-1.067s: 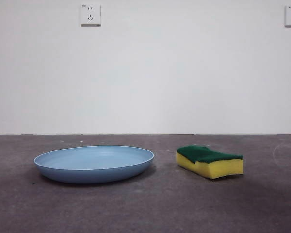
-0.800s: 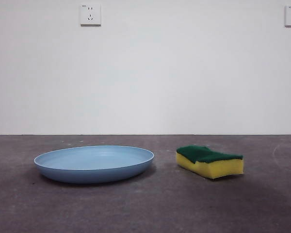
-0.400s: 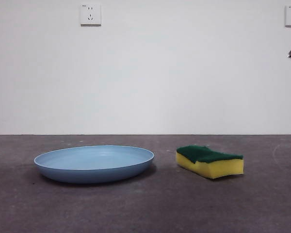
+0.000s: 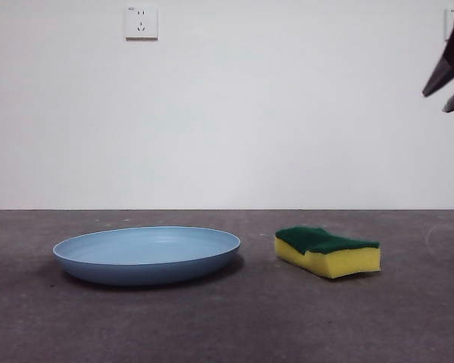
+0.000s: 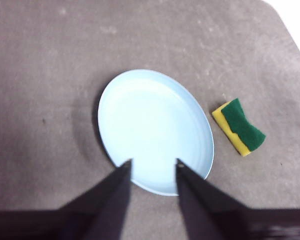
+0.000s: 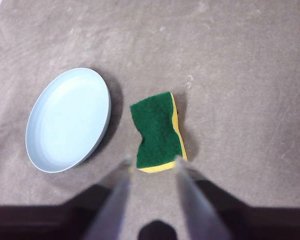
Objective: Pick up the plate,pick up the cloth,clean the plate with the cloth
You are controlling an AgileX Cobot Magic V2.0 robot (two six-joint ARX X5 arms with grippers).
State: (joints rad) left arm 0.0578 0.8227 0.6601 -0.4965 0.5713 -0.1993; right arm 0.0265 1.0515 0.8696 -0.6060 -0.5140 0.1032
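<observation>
Both grippers, left (image 5: 152,167) and right (image 6: 152,162), hung parted above the plate (image 4: 147,255) and sponge (image 4: 328,252), gripping nothing.

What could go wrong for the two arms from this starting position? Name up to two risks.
The plate is shallow with a low rim flat on the table, so the open left gripper may slip off its edge. The sponge lies close beside the plate, so the open right gripper might nudge the plate.

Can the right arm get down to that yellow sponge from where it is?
Probably yes. The right gripper hangs open above the sponge, nothing lies between them, and the plate sits apart beside it.
</observation>
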